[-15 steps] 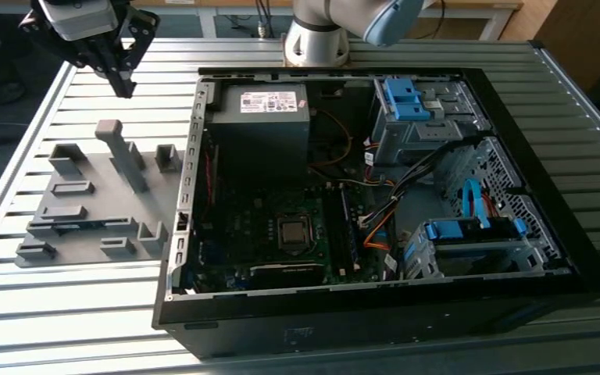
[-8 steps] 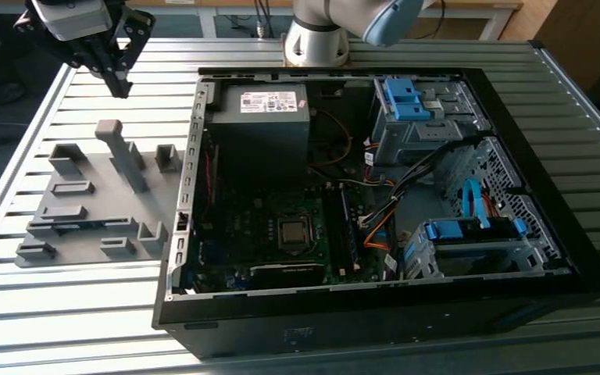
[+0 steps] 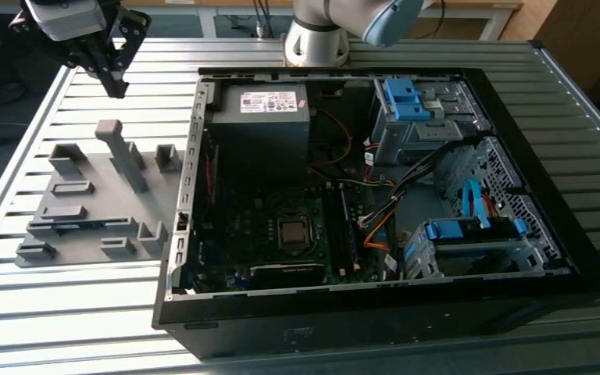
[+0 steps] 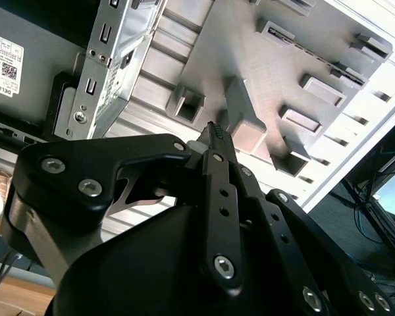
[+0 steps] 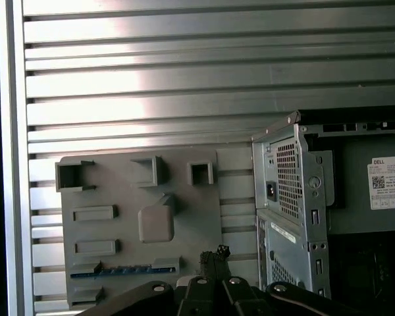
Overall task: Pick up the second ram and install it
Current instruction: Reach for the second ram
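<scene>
A ribbed metal desk (image 3: pixel 415 53) is carrying two things side by side. A grey holder tray (image 3: pixel 107 215) is lying flat toward the exterior view's left, and an open black computer case (image 3: pixel 383 320) is resting on its side just beside it.

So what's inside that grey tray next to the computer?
In the first wrist view, the second ram sits on edge in one slot of the grey tray. The gripper covers a corner of the tray, so that part cannot be seen.
</scene>
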Available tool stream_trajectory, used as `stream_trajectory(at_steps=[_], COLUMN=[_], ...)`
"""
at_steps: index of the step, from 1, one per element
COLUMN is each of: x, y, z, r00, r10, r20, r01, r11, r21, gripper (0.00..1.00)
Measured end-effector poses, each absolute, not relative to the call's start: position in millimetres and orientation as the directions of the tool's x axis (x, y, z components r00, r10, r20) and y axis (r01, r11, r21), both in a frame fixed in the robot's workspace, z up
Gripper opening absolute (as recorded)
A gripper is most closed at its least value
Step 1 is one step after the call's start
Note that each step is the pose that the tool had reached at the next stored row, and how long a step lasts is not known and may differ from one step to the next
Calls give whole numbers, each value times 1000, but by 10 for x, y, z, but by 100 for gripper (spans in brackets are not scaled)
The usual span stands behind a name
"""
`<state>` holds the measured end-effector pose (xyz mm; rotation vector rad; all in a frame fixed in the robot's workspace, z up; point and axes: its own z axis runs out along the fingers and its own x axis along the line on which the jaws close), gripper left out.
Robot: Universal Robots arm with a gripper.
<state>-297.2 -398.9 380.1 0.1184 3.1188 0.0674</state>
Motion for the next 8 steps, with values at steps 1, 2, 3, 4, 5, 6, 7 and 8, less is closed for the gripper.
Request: stream_trajectory(at_steps=[1,2,3,4,5,6,7,8], x=[-2977,-2983,-2988,-2993,-2998,-3002,-3007,-3012], y=[-3989,-3989,-3989,-3990,-3989,-3990,-3989,-3989], z=[3801,3801,3800,3800,3800,3800,3800,3800], r00=[-997,-997,-997,-997,-997,-997,-997,-997], r10=[76,76,76,76,76,76,76,76], r20=[-18,-18,-18,-18,-18,-18,-18,-18], r01=[75,75,75,75,75,75,75,75], r11=[996,996,996,996,996,996,996,996], r21=[44,44,44,44,44,44,44,44], gripper=[11,11,11,11,11,11,11,11])
